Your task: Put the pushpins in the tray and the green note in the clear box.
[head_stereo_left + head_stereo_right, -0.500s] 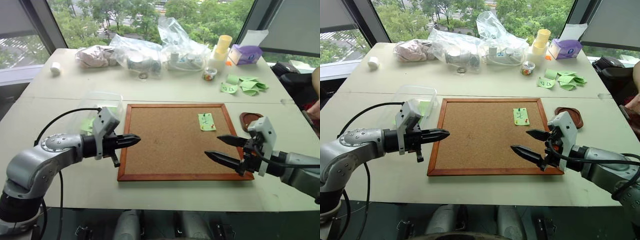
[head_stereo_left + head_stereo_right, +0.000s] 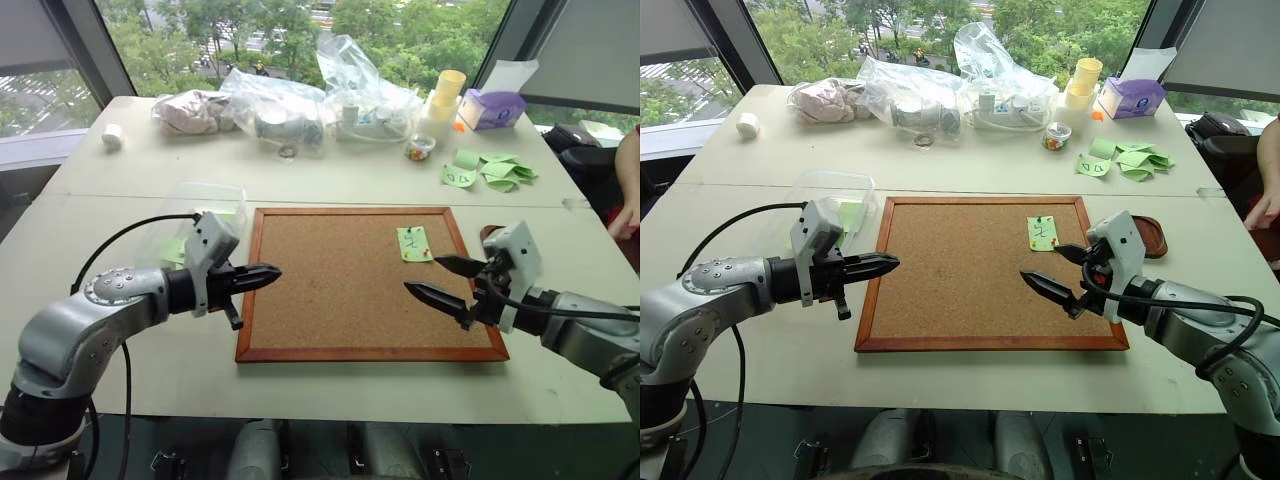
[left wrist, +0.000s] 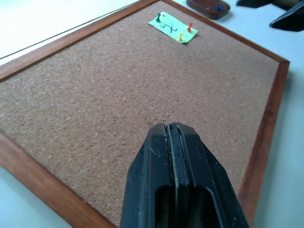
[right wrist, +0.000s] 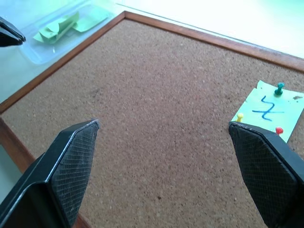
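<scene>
Right end effector (image 2: 1060,272) hangs spread wide over the corkboard (image 2: 960,270) beside the pinned green note (image 2: 1042,233); left end effector (image 2: 885,265) is closed, empty.

Corkboard (image 2: 340,280) looks grainy and rough, matt brown cork in a smooth, slightly glossy reddish wood frame. The green note (image 4: 269,110) is thin matt paper — three pushpins (image 4: 279,87) with shiny little plastic heads sit in it. The right gripper (image 4: 161,175) shows black fingers (image 4: 71,156) with cross-hatched, textured pads; the left gripper (image 3: 172,137) is smooth black plastic, faintly scuffed. The clear box (image 2: 835,195) is glossy, see-through plastic. The tray (image 3: 208,6) looks like dark polished wood. The table (image 2: 330,175) — pale, matt, smooth.
</scene>
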Controlling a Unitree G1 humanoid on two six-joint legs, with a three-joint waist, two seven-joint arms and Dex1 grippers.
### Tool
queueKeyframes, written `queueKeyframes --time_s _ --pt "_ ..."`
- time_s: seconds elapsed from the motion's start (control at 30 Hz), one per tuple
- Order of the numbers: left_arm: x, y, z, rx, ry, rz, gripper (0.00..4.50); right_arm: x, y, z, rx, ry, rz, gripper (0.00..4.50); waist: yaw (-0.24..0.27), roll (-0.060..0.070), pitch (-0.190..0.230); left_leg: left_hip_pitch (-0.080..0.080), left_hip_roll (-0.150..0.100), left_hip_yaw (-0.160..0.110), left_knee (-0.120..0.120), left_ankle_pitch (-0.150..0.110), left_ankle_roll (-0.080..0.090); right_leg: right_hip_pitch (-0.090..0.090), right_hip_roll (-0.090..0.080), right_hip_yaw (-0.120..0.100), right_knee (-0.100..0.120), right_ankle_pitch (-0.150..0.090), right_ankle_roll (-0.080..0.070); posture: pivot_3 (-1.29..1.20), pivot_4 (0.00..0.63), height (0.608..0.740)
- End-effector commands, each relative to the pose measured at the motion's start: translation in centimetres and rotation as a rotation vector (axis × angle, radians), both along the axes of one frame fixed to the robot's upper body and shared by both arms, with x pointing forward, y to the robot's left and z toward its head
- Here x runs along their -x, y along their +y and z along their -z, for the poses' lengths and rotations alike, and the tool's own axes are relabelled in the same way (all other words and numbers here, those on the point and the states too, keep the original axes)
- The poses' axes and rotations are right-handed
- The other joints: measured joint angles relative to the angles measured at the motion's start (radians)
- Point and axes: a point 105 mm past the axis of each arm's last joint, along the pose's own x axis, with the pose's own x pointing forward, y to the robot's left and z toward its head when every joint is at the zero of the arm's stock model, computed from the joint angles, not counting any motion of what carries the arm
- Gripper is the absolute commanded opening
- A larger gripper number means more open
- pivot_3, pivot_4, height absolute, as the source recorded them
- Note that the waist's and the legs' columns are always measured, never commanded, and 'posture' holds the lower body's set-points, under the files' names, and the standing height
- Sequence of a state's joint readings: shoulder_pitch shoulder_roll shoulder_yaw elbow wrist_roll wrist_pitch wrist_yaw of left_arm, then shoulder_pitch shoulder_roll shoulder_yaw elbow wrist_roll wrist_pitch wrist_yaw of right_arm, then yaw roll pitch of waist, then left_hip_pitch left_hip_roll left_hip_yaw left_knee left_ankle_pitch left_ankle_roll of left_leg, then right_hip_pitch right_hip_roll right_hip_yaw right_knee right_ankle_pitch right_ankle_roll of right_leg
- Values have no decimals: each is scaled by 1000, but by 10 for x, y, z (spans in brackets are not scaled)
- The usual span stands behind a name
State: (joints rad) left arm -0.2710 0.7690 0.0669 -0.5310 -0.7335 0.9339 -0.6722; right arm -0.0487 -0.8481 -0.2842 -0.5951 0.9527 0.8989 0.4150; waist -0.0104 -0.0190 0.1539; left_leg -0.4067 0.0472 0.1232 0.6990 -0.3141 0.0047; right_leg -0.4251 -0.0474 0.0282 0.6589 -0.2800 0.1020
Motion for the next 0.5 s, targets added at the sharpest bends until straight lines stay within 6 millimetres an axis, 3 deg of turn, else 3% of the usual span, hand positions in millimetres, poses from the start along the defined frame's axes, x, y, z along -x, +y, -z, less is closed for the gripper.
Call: queueKeyframes --time_s 0.03,0.17,0.23,0.5 --pt "-10 -2 -12 -35 -83 -13 53 -12 -8 -14 -2 -92 58 4500 0 0 0 0 0 0 0 0 0 0 0 0 0 0 0 0 150 735" --pt "-20 -18 -34 14 -142 49 53 -23 -11 -24 -50 -116 99 4500 1 0 0 0 0 0 0 0 0 0 0 0 0 0 0 0 150 735" --pt "-25 -30 -34 -4 -164 95 53 -33 -18 -30 -51 -139 163 4500 0 0 0 0 0 0 0 0 0 0 0 0 0 0 0 0 150 735" --pt "-51 -49 6 -168 -139 172 53 -65 -30 -36 -29 -165 288 4500 -3 0 0 0 -2 2 0 0 0 -1 1 0 0 0 0 0 150 735"
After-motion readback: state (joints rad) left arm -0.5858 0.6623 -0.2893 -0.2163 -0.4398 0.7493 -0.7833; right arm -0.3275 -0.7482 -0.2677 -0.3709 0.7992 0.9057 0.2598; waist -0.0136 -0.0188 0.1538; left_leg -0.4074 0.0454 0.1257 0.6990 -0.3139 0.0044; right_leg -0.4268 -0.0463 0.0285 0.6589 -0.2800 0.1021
